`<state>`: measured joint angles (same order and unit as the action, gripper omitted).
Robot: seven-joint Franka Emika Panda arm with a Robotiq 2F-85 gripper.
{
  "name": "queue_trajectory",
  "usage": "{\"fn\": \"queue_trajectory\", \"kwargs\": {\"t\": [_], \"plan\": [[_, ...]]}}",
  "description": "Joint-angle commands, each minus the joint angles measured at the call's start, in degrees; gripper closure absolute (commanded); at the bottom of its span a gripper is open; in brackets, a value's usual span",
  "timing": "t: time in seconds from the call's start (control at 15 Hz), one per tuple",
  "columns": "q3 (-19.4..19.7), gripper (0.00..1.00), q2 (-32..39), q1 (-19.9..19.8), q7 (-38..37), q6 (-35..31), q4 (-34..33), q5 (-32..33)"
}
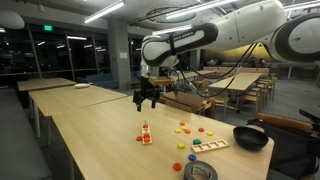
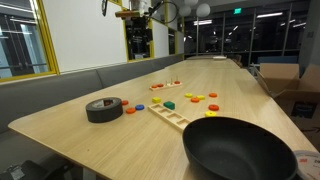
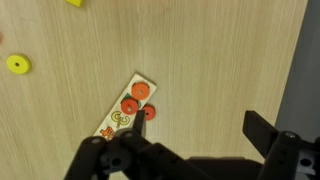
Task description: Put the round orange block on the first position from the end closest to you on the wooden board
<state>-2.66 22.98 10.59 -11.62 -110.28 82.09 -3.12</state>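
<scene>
My gripper (image 3: 205, 130) is open and empty, hanging well above the table (image 1: 147, 100). Right below it in the wrist view lies a short pale strip (image 3: 112, 124) with two round orange blocks (image 3: 129, 105) on it. A third round orange block (image 3: 150, 112) lies on the table touching the strip's side, by one fingertip. The strip also shows in both exterior views (image 1: 146, 133) (image 2: 172, 83). The wooden board (image 1: 210, 147) with a row of square recesses (image 2: 170, 117) lies apart from it, between the black bowl and the tape roll, not under the gripper.
A black bowl (image 1: 250, 138) (image 2: 240, 150) and a black tape roll (image 1: 200, 171) (image 2: 104, 109) stand near the board. Yellow, red, orange, blue and green pieces (image 2: 196, 98) are scattered around. A yellow disc (image 3: 17, 65) lies left of the strip. The table edge (image 3: 292, 60) runs at the right.
</scene>
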Motion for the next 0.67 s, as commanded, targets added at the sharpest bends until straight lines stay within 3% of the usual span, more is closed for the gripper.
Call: {"fn": "queue_trajectory", "kwargs": {"t": [0.0, 0.33, 0.6], "plan": [[-2.3, 0.0, -13.2, -2.8, 10.3, 3.1, 13.9, -1.8], [-1.9, 0.0, -27.5, -4.3, 19.8, 5.3, 28.5, -2.5], [-1.3, 0.0, -39.7, -4.5, 21.4, 4.4, 40.7, -1.9]]}}
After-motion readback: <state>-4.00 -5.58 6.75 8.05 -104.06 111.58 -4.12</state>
